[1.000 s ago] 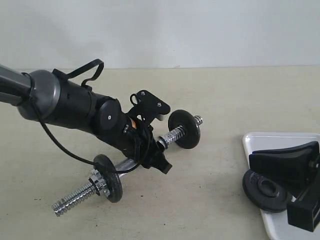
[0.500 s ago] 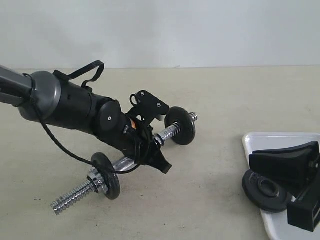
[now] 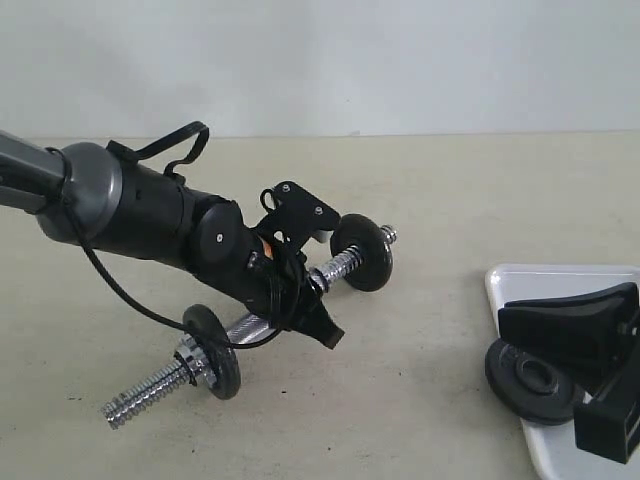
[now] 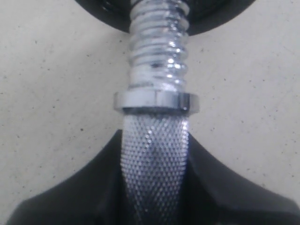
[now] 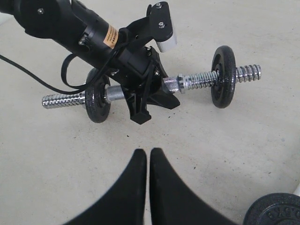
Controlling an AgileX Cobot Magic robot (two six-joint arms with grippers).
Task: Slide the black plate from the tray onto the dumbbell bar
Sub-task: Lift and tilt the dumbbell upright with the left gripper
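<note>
Your left jaws clamped the dumbbell bar's knurled middle, your right jaws sat shut and empty near the black plate lying across the tray's rim, where a nudge could have tipped it off

**Bar ends free, middle taken**

The left hand is clamped around the middle of the dumbbell bar, so that stretch is blocked. One disc and a second disc flank it. Beyond each, a threaded end sticks out bare. Open counter lies between the bar and the right hand, whose fingers are pressed together. Just beside that hand, the black plate lies over the tray rim.
</note>
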